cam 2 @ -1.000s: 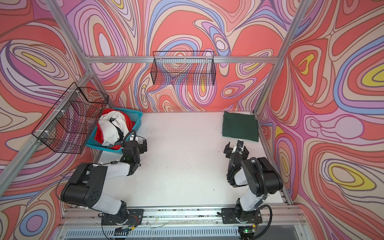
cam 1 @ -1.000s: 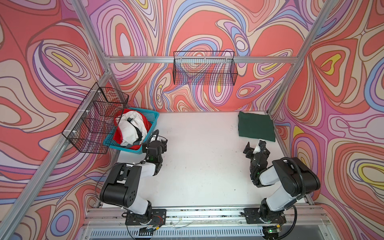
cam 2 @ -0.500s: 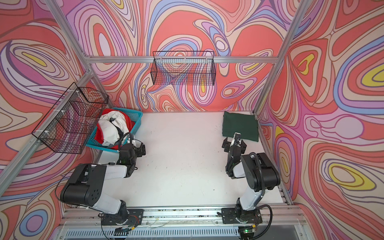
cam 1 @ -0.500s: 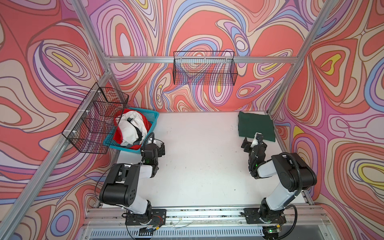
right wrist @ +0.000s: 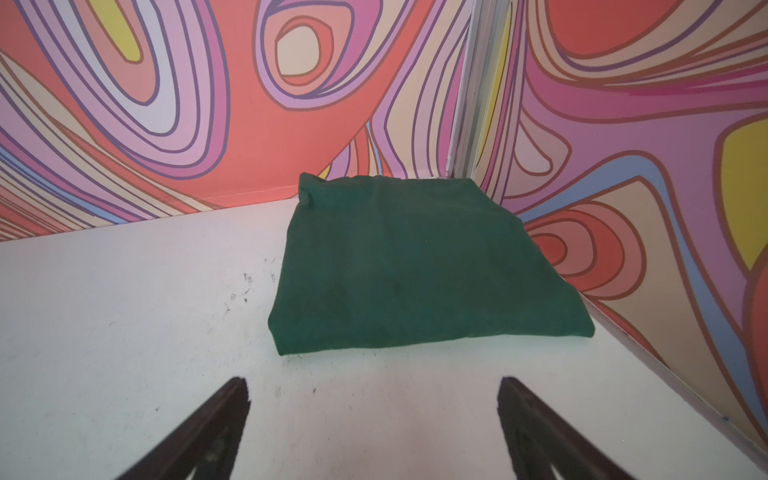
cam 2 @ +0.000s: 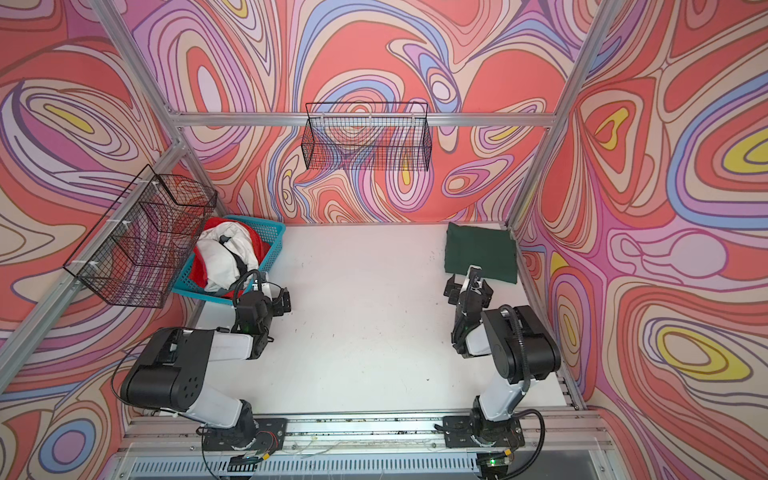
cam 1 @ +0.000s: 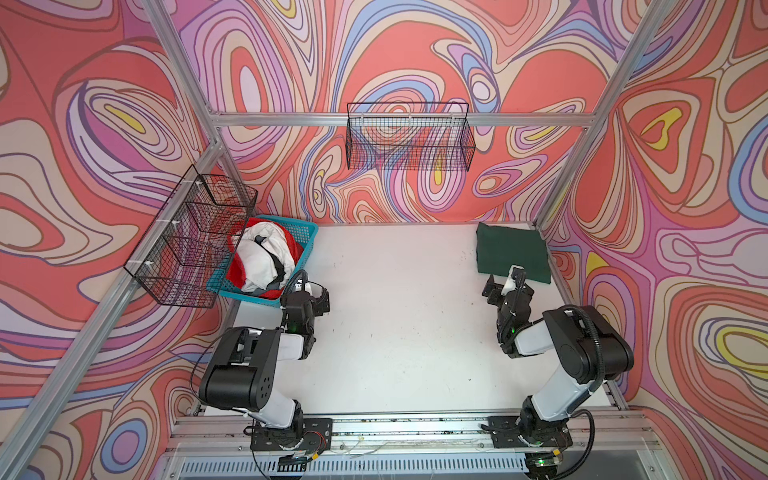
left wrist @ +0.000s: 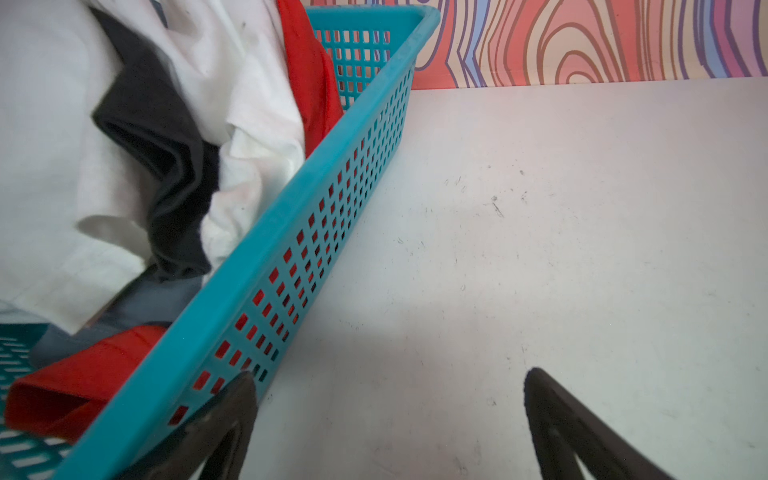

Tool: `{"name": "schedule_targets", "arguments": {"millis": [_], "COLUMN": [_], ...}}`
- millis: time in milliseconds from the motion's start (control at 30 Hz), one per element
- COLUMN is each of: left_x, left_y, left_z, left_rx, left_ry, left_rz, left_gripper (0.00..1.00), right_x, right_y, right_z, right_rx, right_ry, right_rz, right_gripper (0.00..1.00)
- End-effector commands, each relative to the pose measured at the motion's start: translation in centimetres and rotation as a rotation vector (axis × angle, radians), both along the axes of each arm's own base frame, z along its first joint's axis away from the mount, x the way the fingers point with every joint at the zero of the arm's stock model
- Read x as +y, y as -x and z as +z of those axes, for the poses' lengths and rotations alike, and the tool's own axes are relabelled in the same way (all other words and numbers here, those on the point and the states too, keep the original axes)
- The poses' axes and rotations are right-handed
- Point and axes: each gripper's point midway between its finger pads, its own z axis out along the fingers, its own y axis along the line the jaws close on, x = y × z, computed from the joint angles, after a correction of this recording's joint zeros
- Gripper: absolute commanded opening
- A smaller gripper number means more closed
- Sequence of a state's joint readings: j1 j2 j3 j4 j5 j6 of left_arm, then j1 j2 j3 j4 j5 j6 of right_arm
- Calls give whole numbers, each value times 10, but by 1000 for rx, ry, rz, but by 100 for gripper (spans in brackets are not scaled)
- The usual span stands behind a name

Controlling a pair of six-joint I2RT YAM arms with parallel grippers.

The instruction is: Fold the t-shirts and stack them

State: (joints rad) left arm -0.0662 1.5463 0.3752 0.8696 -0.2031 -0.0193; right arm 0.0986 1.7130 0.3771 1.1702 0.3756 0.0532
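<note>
Right wrist view: the right claw (right wrist: 374, 386) stands apart and empty, with the folded dark green t-shirt (right wrist: 415, 266) just ahead of it on the table (right wrist: 124, 311), so one shirt looks done. The left claw (left wrist: 388, 376), also apart, hangs beside the blue basket (left wrist: 291, 232) of unfolded t-shirts (left wrist: 50, 124), which remain to be folded.

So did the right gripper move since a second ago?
Yes. The right gripper moved away from its base, toward the folded green t-shirt in the far corner. In both top views, less bare table shows between them now.
</note>
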Motion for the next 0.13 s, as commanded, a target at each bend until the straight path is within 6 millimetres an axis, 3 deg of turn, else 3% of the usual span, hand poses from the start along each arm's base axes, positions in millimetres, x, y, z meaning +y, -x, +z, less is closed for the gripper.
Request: {"name": "schedule_targets", "arguments": {"millis": [0,100], "left_x": [4,4], "left_y": [-1,-1], "left_z": [8,8], "left_rx": [-37,-47], "left_ry": [1,-2], "left_rz": [13,12], "left_gripper": [100,100], "right_x": [0,-1], "right_y": [-2,1], "right_z": [-4,0], "right_rx": [17,0], "right_ry": [6,8], "right_rz": [7,3], "right_gripper": [98,98]}}
